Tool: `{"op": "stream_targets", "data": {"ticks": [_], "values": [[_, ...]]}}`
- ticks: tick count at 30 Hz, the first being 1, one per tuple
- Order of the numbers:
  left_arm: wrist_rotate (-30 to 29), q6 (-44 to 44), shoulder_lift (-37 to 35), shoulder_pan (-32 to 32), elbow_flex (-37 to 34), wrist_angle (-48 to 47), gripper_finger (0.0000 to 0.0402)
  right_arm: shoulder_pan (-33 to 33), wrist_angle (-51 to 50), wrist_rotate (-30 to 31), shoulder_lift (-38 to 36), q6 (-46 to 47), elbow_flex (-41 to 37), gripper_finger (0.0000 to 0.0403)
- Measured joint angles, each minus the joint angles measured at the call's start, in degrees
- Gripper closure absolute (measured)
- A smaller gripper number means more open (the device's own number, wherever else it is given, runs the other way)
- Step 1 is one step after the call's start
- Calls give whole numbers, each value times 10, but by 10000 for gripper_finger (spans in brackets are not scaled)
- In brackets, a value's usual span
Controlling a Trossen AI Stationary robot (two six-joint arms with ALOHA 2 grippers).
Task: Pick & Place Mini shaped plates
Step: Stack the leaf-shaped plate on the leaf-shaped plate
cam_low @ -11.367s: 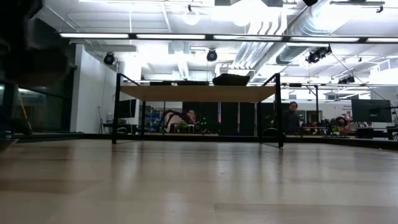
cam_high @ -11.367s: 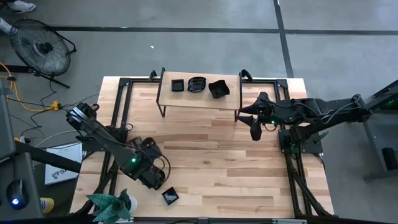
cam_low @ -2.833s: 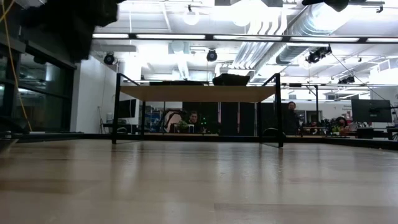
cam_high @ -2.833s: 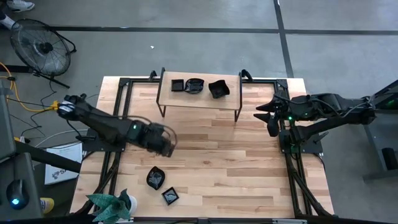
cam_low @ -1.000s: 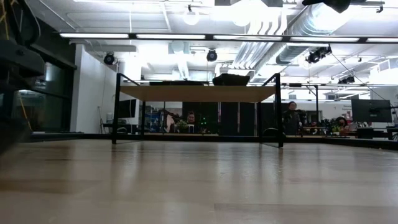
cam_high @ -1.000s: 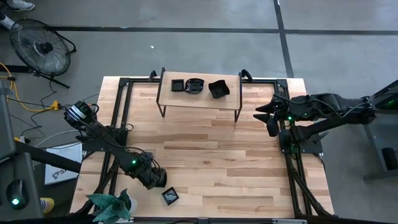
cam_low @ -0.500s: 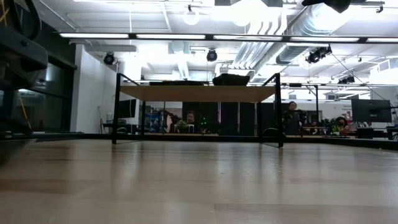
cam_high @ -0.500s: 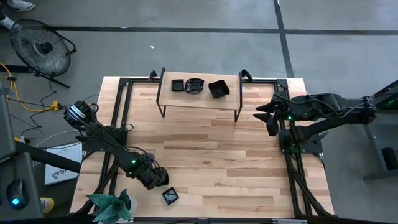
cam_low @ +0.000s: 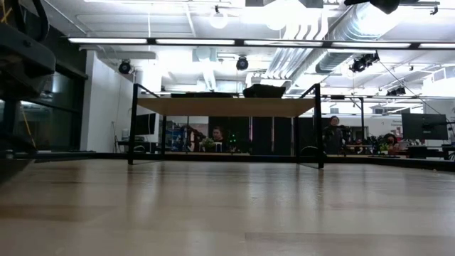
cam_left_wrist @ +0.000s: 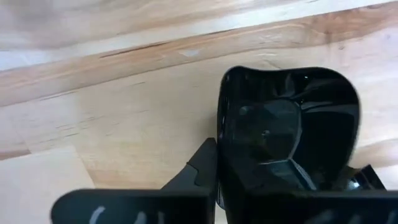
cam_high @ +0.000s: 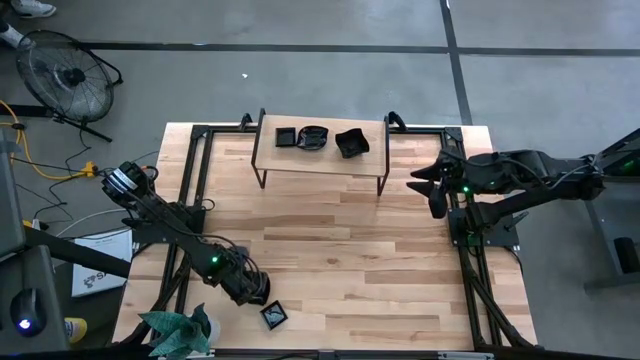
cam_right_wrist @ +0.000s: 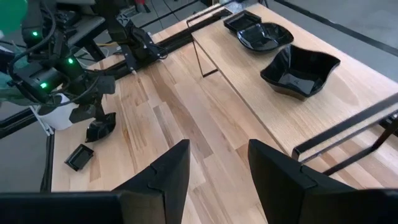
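Nearest the front edge of the wooden table (cam_high: 330,260), toward its left corner, a green plant (cam_high: 180,330) stands in a white pot, and just beside it a small square black plate (cam_high: 273,316) lies flat on the boards. Directly behind that plate the left gripper (cam_high: 256,290) is lowered to the tabletop, its jaws closed on the rim of a glossy black dish (cam_left_wrist: 287,140) with a wavy, faceted wall; in the left wrist view one dark finger (cam_left_wrist: 196,169) presses against the dish's outer side, and the dish sits upright on the wood. The left arm runs back from there toward the table's left edge. Farther on, the middle of the table is bare wood. At the right edge, about halfway back, the right gripper (cam_high: 425,190) hangs above the table, holding nothing, its jaws parted with a clear gap between the two fingers (cam_right_wrist: 165,177). At the far end a low wooden shelf (cam_high: 320,160) on thin black metal legs spans the centre, and three black plates sit on it in a row: a small square one (cam_high: 286,137), a roundish leaf-like one (cam_high: 316,137) touching it, and a wavy-edged one (cam_high: 351,143) set a little apart. Beyond the table a floor fan (cam_high: 68,75) stands on the grey floor.
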Motion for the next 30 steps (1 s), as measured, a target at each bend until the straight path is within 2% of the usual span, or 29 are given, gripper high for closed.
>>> {"op": "stream_targets", "data": {"ticks": [7,11,18,23,26,30], "values": [[-44,21,-6,0,58,-96,400,0,56,0,0,-32,0,245],[-89,22,-17,0,99,-167,401,0,85,3,0,-50,0,245],[-264,46,-19,0,207,-311,401,0,152,29,34,-64,0,245],[-441,101,-19,9,270,-379,401,24,227,77,80,-79,0,245],[-503,148,-19,36,302,-404,401,46,267,119,107,-99,0,245],[-559,256,-19,84,338,-397,401,73,323,182,144,-105,0,245]]}}
